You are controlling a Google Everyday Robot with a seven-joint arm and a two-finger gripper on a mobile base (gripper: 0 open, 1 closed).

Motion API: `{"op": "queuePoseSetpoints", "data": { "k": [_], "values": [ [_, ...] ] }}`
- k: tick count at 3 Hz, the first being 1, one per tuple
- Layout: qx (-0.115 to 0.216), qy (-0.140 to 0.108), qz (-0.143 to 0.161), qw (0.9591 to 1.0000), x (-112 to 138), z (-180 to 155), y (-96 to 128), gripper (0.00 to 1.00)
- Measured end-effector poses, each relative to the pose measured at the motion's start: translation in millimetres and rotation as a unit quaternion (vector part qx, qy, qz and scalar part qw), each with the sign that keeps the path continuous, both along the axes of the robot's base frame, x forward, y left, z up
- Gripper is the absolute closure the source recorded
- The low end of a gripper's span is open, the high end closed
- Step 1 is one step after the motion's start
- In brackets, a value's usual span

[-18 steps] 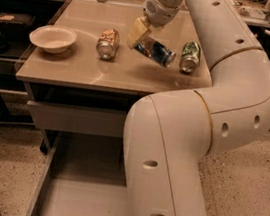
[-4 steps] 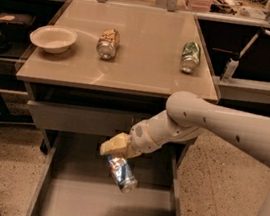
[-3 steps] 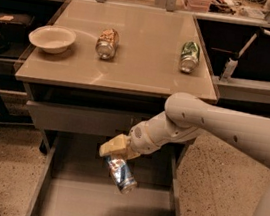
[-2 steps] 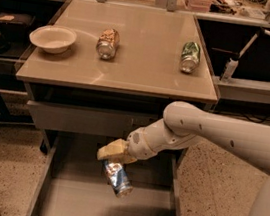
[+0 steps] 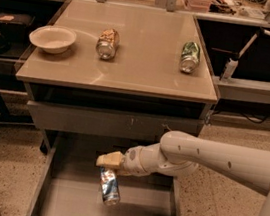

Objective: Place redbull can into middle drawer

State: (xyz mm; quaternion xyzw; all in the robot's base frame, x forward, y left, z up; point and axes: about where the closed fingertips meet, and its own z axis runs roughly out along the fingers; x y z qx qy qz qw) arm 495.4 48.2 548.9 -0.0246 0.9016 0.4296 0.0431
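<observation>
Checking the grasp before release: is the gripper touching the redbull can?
Touching. The camera view shows the gripper over the middle drawer, its tan fingers closed on the redbull can's upper end.

Three cans on the count: two lie on the worktop (image 5: pixel 140 73), an orange-tan can (image 5: pixel 107 43) and a green can (image 5: pixel 189 57), and one redbull can (image 5: pixel 109 187) is clamped in the hand (image 5: pixel 108 162) over the middle drawer (image 5: pixel 152 214). One white bowl (image 5: pixel 52 39). Two drawers: the middle drawer pulled out, the upper drawer (image 5: pixel 97 122) closed. One arm (image 5: pixel 218 160), one hand.
</observation>
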Motion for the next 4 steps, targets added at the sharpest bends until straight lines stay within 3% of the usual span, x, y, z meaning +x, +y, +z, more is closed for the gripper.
{"op": "queuePoseSetpoints", "data": {
  "k": [1, 3, 4],
  "values": [
    [0.000, 0.000, 0.000, 1.0000, 0, 0, 0, 1.00],
    [0.014, -0.003, -0.080, 0.9967, 15, -45, 12, 1.00],
    [0.001, 0.012, -0.098, 0.9951, 20, -71, 18, 1.00]
  ]
}}
